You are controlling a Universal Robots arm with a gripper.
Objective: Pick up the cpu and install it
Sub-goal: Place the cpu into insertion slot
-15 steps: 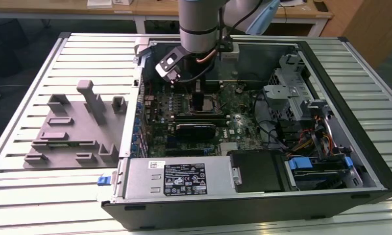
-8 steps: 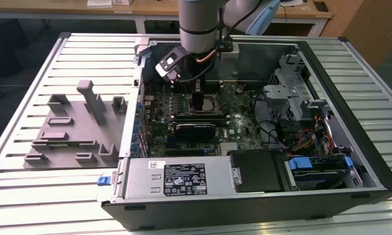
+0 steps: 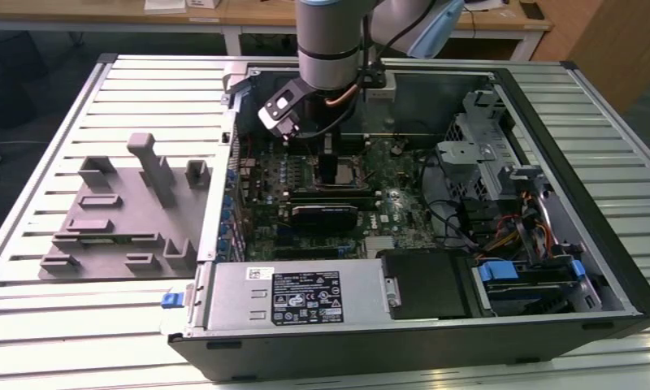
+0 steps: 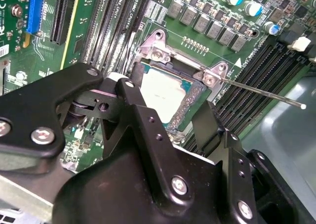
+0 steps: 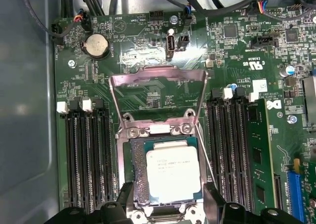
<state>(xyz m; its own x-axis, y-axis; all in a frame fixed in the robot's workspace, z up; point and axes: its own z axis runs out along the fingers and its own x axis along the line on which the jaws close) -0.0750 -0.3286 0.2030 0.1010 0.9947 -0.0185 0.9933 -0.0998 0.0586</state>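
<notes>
Second wrist view: gripper (image 4: 168, 110) over the open socket (image 4: 153, 48), cpu (image 4: 165, 88) within its frame; I can't tell if the jaws pinch it or stand clear. First wrist view: load plate (image 5: 158, 88) up, strip of socket contacts (image 5: 139, 174) bare beside one cpu edge, so I'd keep it flat, no side push. Exterior view: open computer case (image 3: 412, 357) on slatted bench (image 3: 43, 325), grey fixture tray (image 3: 108, 219) beside, wooden desks (image 3: 249, 12) behind.

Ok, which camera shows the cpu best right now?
The first wrist view: the cpu is seen from above, nearly whole, in the socket with the load plate raised. The second wrist view shows it at a slant, partly behind the gripper. In the exterior view it is too small to tell beneath the arm.
</notes>
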